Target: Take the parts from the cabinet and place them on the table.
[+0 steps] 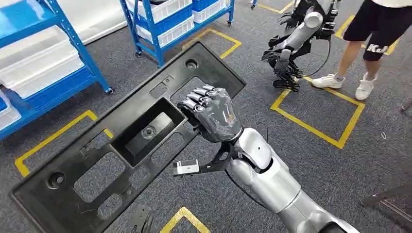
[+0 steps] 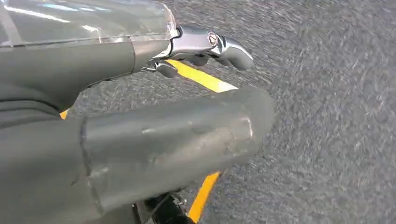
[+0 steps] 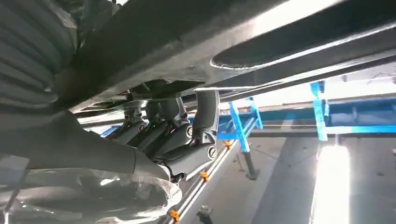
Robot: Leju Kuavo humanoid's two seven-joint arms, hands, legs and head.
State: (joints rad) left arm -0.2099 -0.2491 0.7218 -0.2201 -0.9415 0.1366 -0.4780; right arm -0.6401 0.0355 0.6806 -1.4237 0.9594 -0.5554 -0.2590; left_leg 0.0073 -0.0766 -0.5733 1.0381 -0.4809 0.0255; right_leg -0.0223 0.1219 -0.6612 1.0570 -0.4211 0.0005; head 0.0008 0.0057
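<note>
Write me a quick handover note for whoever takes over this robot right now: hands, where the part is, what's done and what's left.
Right hand: grips the long black plastic panel near its middle edge, carrying it above the grey floor.
Left hand: holds nothing, hanging over the floor and a yellow floor line; fingers partly curled, so open or shut is hard to tell.
Blue racks with white bins stand behind. A person stands ahead on the right.
Done: panel picked up.
Left: set it on the table.

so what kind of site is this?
Probably a factory or robot test floor: blue racks holding white bins, yellow floor markings on grey carpet, and the right hand carrying a black moulded panel.
</note>
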